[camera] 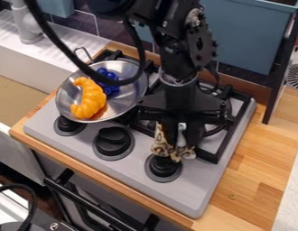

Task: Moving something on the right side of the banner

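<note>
At 6 o'clock in the view, the rightmost round black knob (163, 165) was mounted on the grey stove top (188, 194), which sat on the light wooden tabletop (254, 180). Just above it, the brown-and-cream spotted cloth (161, 143) hung at the stove's front right. The black two-finger end effector (177, 139) pinched this cloth, fingers pointing down. A second black knob (112, 139) was located at 7 o'clock. The round silver metal pan (128, 101) rested at 10 o'clock, containing an orange croissant-shaped toy (89, 98) beside blue toy grapes (108, 83). Beyond, the blue-grey box (251, 40) stood at 1 o'clock.
</note>
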### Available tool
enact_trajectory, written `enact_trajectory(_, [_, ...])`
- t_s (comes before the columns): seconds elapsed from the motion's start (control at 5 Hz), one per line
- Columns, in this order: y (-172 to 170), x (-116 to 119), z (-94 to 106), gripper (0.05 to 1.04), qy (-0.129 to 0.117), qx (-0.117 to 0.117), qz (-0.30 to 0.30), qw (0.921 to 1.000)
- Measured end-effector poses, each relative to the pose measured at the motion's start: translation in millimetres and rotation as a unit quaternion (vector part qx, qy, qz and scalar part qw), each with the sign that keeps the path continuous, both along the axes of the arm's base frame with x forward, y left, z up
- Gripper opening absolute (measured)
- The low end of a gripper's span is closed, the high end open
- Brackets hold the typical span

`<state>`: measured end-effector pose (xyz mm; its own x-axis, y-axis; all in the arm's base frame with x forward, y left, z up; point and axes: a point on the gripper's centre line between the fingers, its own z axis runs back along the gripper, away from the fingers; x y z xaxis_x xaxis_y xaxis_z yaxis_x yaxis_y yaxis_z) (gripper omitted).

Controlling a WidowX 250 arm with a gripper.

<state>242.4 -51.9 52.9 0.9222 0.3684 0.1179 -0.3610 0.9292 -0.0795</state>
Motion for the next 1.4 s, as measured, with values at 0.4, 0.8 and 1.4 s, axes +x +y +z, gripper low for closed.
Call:
enact_trajectory(0.4, [14.2,5.5,18.4,0.924,0.038,-0.031,0.009,0.9988])
enact_trajectory(0.8, [39.6,18.5,48.0,0.999,0.003,-0.007,0.056,0.9984])
enact_trajectory(1.4, [86.1,57.1,68.6,0.999,-0.024,0.043,0.12,0.9916])
